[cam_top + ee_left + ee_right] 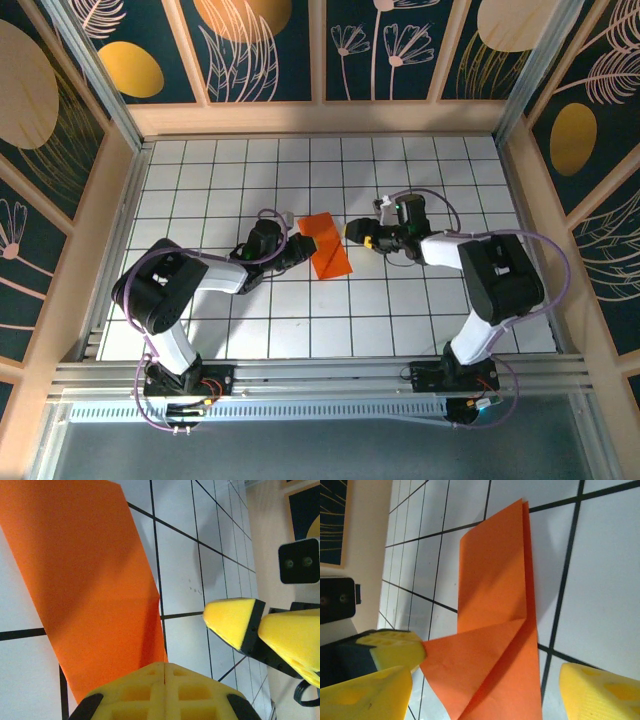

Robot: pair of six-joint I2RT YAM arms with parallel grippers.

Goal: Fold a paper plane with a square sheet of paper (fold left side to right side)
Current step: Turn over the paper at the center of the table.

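Observation:
The square sheet of paper [328,252] is bright orange and lies folded into a narrow strip on the grid table. A triangular flap [475,665] stands slightly raised over it, with a shadow beneath. My left gripper [300,243] is shut, its tips [165,667] meeting at the paper's edge [85,580]. In the right wrist view its yellow tip [395,647] pinches the flap's corner. My right gripper [352,232] is open and hangs off to the right of the paper. No paper plane is in view.
The white grid table [400,320] has wooden walls at the left, right and back. Both arms reach in from the near edge and meet at the middle. The right gripper's fingers [232,622] hang close to the left gripper's tips.

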